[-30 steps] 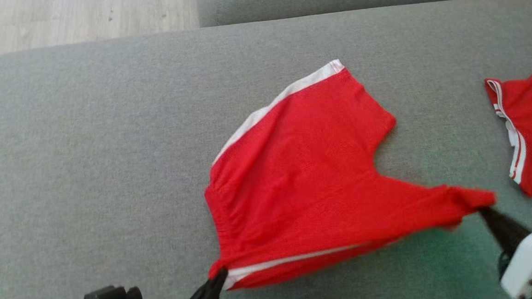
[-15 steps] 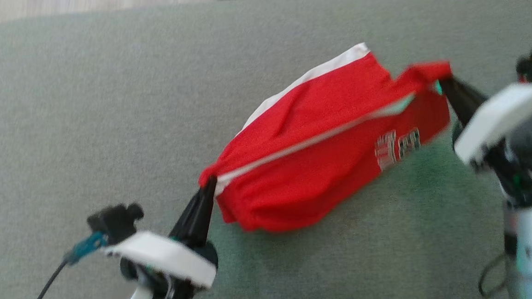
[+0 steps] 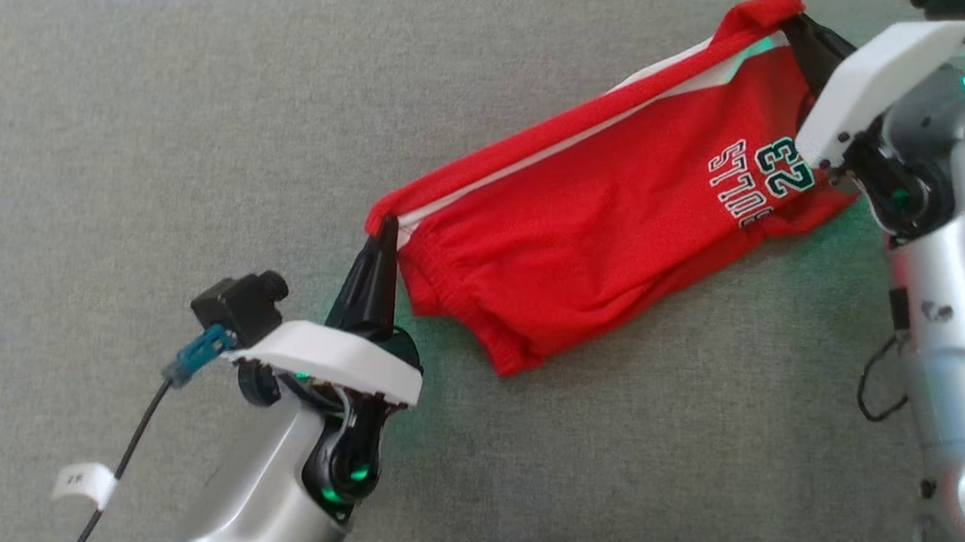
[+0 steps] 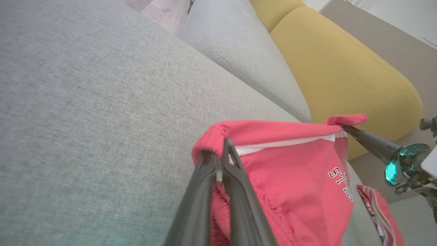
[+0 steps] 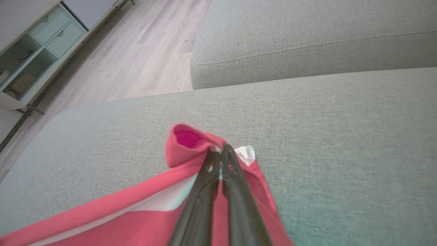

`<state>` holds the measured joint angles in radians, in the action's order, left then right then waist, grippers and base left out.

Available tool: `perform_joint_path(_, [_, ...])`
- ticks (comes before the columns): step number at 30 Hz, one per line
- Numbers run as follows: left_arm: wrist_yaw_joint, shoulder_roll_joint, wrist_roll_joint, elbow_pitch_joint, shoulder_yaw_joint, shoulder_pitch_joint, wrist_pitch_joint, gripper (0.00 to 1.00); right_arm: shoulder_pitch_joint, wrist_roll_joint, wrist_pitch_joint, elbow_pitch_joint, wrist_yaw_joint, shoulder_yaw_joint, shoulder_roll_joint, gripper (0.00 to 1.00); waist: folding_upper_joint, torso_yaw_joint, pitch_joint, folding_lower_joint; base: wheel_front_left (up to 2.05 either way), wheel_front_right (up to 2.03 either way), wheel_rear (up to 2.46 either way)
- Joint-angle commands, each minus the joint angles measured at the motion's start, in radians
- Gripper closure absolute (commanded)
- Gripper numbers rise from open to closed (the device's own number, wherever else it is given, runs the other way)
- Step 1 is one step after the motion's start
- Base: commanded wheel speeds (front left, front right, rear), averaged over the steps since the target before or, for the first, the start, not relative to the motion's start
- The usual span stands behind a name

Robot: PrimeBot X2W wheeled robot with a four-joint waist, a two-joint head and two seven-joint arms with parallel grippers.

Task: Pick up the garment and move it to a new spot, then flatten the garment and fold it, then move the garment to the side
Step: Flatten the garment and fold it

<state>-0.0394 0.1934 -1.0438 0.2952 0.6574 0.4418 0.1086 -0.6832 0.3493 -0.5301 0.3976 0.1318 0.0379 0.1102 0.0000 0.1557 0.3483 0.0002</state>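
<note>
Well, my left gripper [image 3: 382, 244] and my right gripper [image 3: 803, 33] are each pressed together, pinching one end of the top edge of the red basketball shorts [image 3: 613, 213]. The shorts stretch between them and sag below toward the grey sofa cushion [image 3: 149, 157]. I judge the mesh light and limp: it will droop and crease wherever I let go, so those two ends are the right places to hold. White trim runs along the edge, and a white-and-green 23 with lettering sits near my right gripper.
</note>
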Motion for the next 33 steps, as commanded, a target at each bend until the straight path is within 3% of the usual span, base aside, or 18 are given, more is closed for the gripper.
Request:
perform_joint_path(1, [0.005,0.015,0.009,-0.006,-0.030,0.033,0.017,1.00,-0.048,-0.007,0.019,-0.019,-0.001,-0.015,0.007,1.00,0.0000,0.007,0.014,-0.0002,0.00,0.00,0.00])
perform_joint_path(2, [0.011,0.009,0.011,0.010,-0.029,0.041,0.022,1.00,-0.059,-0.009,0.029,0.006,-0.001,-0.019,0.007,0.85,0.0000,0.007,0.017,-0.0002,0.00,0.00,0.00])
perform_joint_path(3, [0.017,0.003,0.012,0.025,-0.027,0.047,0.027,1.00,-0.067,-0.010,0.038,0.030,-0.001,-0.023,0.007,0.36,0.0000,0.007,0.020,-0.0002,0.00,0.00,0.00])
perform_joint_path(4, [0.023,-0.002,0.013,0.039,-0.024,0.052,0.028,0.75,-0.075,-0.010,0.046,0.052,-0.001,-0.025,0.006,0.00,0.0000,0.007,0.021,-0.0002,0.00,0.00,0.00])
perform_joint_path(5, [0.030,-0.007,0.013,0.051,-0.020,0.057,0.028,0.45,-0.082,-0.011,0.056,0.071,-0.001,-0.026,0.005,0.00,0.0000,0.007,0.022,-0.0002,0.00,0.00,0.00])
perform_joint_path(6, [0.038,-0.010,0.014,0.062,-0.014,0.060,0.026,0.00,-0.088,-0.013,0.064,0.089,-0.001,-0.028,0.005,0.00,0.0000,0.006,0.023,-0.0002,0.00,0.00,0.00])
perform_joint_path(12, [0.075,-0.009,0.031,0.085,-0.001,0.051,0.067,0.00,-0.097,0.004,0.099,0.162,-0.001,-0.072,0.019,0.00,0.0000,0.000,-0.012,-0.0002,0.00,0.00,0.00])
perform_joint_path(17, [0.068,0.033,0.087,0.050,-0.027,0.005,0.130,0.00,-0.051,0.033,0.088,0.167,-0.001,-0.116,0.044,0.00,0.0000,-0.006,-0.060,-0.0002,0.00,0.00,0.00])
perform_joint_path(21, [0.040,0.065,0.171,0.015,-0.095,-0.039,0.151,0.00,-0.014,0.040,0.095,0.181,-0.001,-0.113,0.057,0.00,0.0000,-0.007,-0.087,-0.0002,0.00,0.00,0.00])
perform_joint_path(25, [0.012,0.073,0.322,-0.043,-0.210,-0.079,0.153,0.00,-0.009,0.032,0.107,0.220,-0.001,-0.080,0.047,0.00,0.0000,0.000,-0.091,-0.0002,0.00,0.00,0.00])
perform_joint_path(33, [0.035,0.038,0.502,-0.071,-0.368,-0.128,0.153,0.00,-0.068,-0.040,0.135,0.336,-0.001,0.012,0.006,0.00,0.0000,0.027,-0.054,-0.0002,0.00,0.00,0.00])
